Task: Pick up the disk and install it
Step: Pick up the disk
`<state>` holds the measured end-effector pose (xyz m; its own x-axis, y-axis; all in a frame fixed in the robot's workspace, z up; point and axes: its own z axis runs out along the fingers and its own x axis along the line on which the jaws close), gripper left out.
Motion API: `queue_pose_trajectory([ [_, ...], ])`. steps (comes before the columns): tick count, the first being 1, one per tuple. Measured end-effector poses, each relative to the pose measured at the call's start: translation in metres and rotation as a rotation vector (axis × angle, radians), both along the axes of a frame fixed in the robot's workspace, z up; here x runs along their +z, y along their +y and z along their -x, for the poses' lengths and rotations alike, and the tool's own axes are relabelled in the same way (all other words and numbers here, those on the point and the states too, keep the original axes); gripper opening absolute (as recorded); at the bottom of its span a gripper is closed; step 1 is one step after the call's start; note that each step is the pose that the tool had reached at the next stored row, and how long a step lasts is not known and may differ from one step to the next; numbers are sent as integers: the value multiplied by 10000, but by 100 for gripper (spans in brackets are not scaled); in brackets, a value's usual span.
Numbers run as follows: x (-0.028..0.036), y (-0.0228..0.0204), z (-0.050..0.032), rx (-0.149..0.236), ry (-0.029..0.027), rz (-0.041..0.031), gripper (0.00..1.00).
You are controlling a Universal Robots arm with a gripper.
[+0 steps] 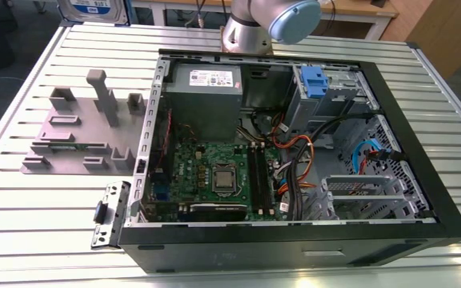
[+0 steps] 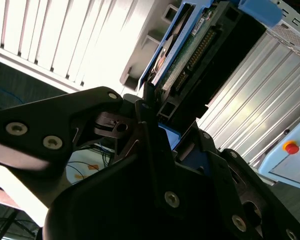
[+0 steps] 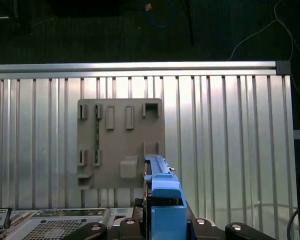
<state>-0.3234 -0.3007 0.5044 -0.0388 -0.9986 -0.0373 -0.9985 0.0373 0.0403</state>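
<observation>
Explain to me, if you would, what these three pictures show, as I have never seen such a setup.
The machine is a robot arm mounted on a ribbed metal table. The exterior view comes from a camera off the arm that looks down on the table. The two wrist views come from cameras riding on the arm itself. On the table lie an open computer case and, at the exterior view's left, a grey plastic holder. In the second wrist view the arm's gripper is closed on the disk, a hard drive in a blue frame, held up off the table. Another blue frame sits inside the case.
</observation>
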Motion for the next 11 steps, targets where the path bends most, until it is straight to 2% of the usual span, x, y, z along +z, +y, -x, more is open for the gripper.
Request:
queue_pose_trajectory([
  [11,0,0,-64,0,0,0,36],
])
